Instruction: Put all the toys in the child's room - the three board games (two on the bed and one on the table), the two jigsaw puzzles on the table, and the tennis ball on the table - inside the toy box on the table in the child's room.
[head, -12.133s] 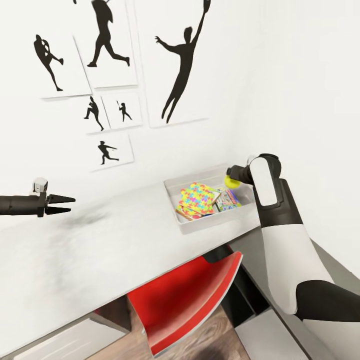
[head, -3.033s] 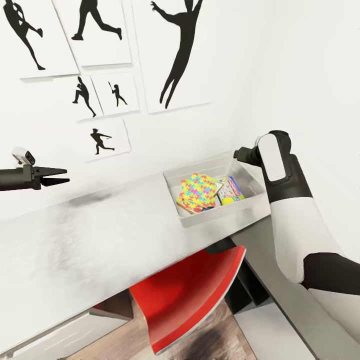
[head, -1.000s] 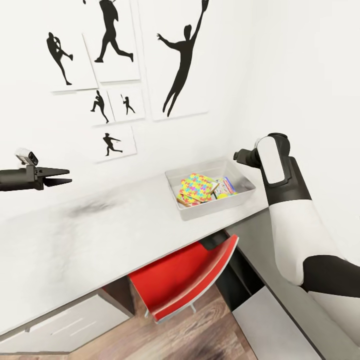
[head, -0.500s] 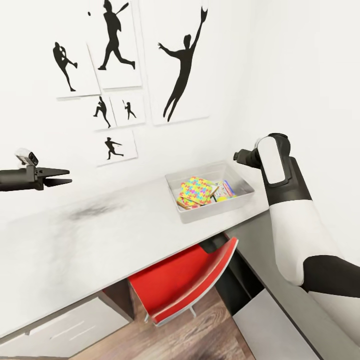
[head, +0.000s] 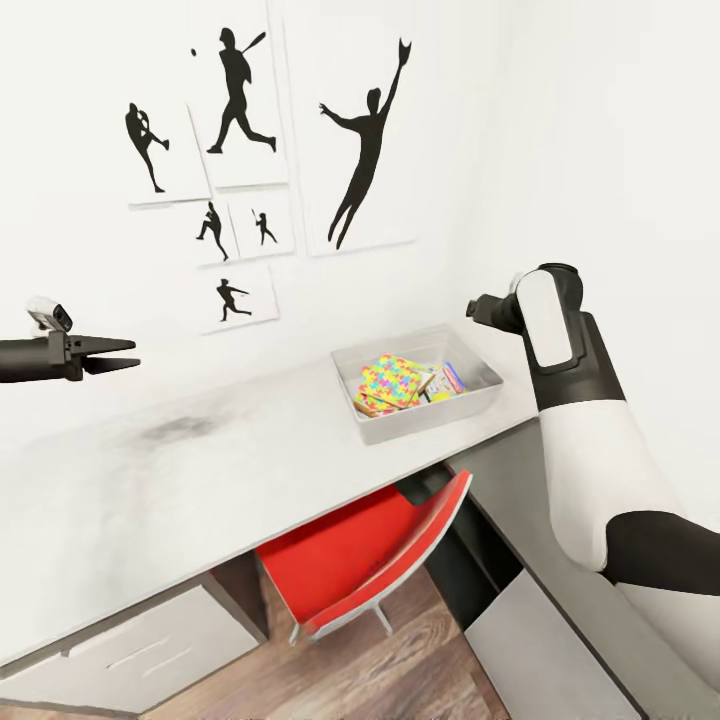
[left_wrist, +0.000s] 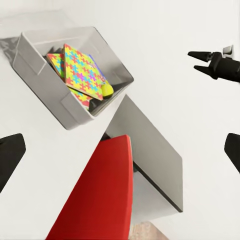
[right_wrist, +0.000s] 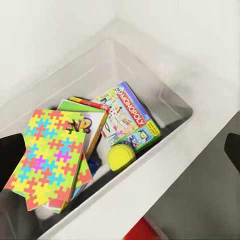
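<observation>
Right tool (head: 476, 311) seen parted, empty, above toy box (head: 372, 427) at table's (head: 180, 490) right end; left tool (head: 118, 355) parted, empty. Tennis ball (right_wrist: 121, 157) inside; bed games may be missed.

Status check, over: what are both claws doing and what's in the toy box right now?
Left claw open, empty, above table. Right claw open over toy box. Tennis ball, puzzles, Monopoly game inside. Nothing blocking.

The toy box (head: 420, 415) sits on the bench (head: 200, 470) at its right end, against the wall. Inside it, the tennis ball (right_wrist: 121, 156) lies between the jigsaw puzzles (right_wrist: 52, 160) and a board game (right_wrist: 129, 119). A chair (head: 370, 565) stands under the bench, below the box.
</observation>
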